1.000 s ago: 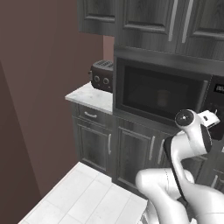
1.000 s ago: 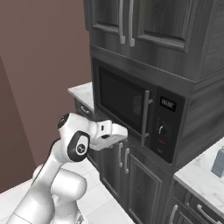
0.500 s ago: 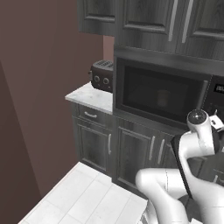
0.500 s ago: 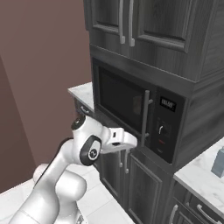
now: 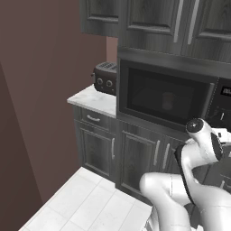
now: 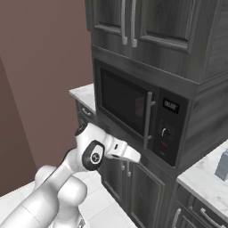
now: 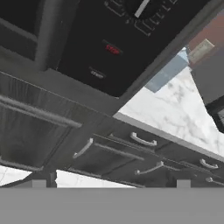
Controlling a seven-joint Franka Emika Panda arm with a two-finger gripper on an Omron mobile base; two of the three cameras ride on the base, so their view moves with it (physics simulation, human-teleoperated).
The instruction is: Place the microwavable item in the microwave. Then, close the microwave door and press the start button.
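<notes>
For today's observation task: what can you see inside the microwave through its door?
The microwave door is shut. Through its dark glass a faint squat cylinder shows, standing inside. The tint hides its colour, what it stands on, and the rest of the cavity.

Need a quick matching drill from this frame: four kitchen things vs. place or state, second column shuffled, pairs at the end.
Things:
1. microwave door
2. toaster
3. light blue carton
4. control panel

Place or state:
A. on the marble counter to the right of the microwave
B. shut, with the vertical handle along its right edge
C. on the counter to the left of the microwave
D. to the right of the door handle, with a lit display at the top

Pairs: 1-B, 2-C, 3-A, 4-D
</notes>
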